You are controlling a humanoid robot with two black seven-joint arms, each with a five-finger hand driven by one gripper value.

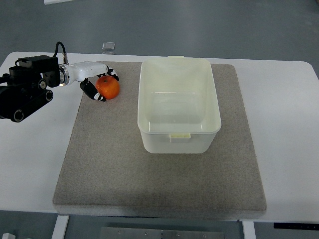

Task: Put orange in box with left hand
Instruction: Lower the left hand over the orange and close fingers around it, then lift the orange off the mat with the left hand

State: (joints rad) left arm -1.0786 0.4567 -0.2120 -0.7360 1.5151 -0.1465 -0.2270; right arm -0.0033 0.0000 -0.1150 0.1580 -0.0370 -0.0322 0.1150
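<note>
The orange is being enclosed by the left hand at the far left corner of the grey mat, which is lying on the white table. The fingers are being curled around the fruit from its left side, dark fingertips showing in front of it and behind it; whether the grip is already firm cannot be told, and the orange appears to be resting on the mat. The box is standing open and empty just to the right, a narrow strip of mat between it and the orange. For the step to be done well, the fingers are probably best closed evenly around the widest part so the round fruit is not squeezed out sideways, and it is likely being required that the orange be raised above the near wall of the box before being carried across. The right hand is not being shown.
</note>
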